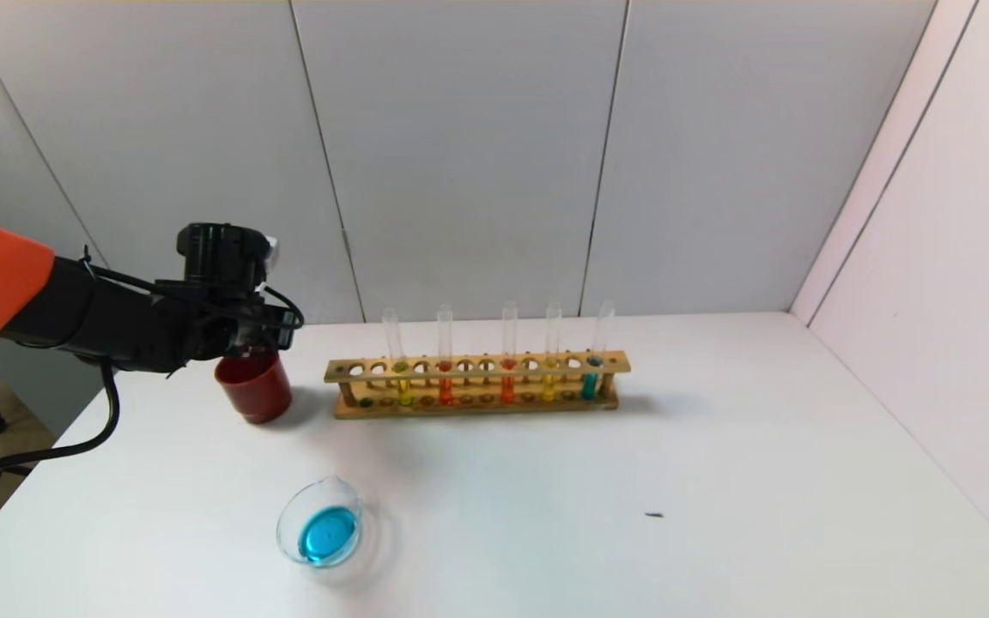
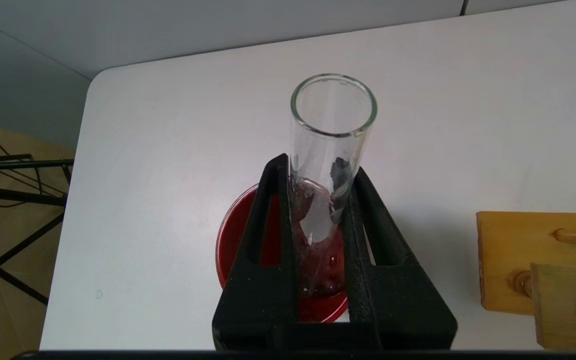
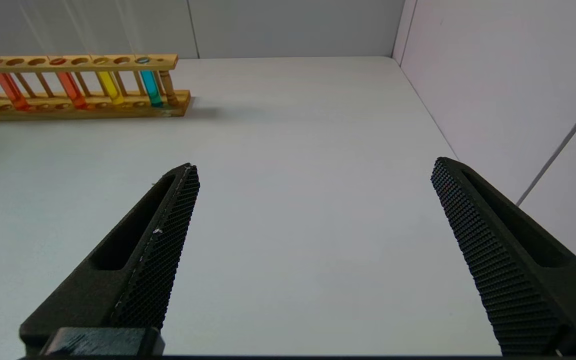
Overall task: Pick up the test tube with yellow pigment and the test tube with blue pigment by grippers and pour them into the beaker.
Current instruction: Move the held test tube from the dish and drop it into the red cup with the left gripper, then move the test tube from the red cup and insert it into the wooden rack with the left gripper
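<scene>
My left gripper (image 1: 264, 333) is shut on an empty clear test tube (image 2: 333, 125) with droplets inside, held upright with its lower end over the dark red cup (image 1: 254, 388); the wrist view shows the fingers (image 2: 275, 210) on both sides of the glass above the cup (image 2: 230, 240). The beaker (image 1: 314, 493) stands at the front left and holds bright cyan-blue liquid. The test tube with yellow pigment (image 1: 401, 382) stands at the left of the wooden rack (image 1: 619, 363). No tube with light blue liquid shows. My right gripper (image 3: 313, 167) is open and empty over bare table, out of the head view.
The rack also holds an orange tube (image 1: 445, 386), a red-orange tube (image 1: 507, 384), a golden-yellow tube (image 1: 550, 382) and a darker teal tube (image 1: 591, 382). A small dark speck (image 1: 653, 515) lies on the white table. Walls close the back and right sides.
</scene>
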Controlling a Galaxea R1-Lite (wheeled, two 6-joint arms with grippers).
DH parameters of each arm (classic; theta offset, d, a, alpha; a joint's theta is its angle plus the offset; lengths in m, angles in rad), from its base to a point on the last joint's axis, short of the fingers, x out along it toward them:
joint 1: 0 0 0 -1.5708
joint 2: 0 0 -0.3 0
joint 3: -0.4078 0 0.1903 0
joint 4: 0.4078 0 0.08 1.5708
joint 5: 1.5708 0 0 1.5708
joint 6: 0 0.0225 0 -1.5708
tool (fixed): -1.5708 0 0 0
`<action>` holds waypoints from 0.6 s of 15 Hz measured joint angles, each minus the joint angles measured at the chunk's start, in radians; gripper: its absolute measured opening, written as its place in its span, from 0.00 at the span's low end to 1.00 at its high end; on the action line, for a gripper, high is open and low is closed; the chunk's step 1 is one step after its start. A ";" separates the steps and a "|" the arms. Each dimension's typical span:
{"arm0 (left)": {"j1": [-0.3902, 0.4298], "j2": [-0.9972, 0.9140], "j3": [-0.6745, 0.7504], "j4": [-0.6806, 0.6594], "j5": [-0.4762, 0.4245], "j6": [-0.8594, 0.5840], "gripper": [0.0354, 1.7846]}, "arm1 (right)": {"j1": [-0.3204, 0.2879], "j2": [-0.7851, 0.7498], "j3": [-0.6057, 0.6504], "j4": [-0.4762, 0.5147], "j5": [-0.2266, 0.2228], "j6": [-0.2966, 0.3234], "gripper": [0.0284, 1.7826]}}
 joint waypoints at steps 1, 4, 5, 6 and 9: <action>0.000 -0.001 0.003 -0.001 0.000 0.001 0.17 | 0.000 0.000 0.000 0.000 0.000 0.000 0.95; -0.001 -0.006 0.005 -0.007 0.000 0.003 0.27 | 0.000 0.000 0.000 0.000 0.000 0.000 0.95; -0.002 -0.007 0.006 -0.018 -0.001 0.006 0.34 | 0.000 0.000 0.000 0.000 0.000 0.000 0.95; -0.002 -0.008 0.009 -0.025 -0.001 0.006 0.43 | 0.000 0.000 0.000 0.000 0.000 0.000 0.95; -0.002 -0.016 0.014 -0.028 0.000 0.007 0.72 | 0.000 0.000 0.000 0.000 0.000 0.000 0.95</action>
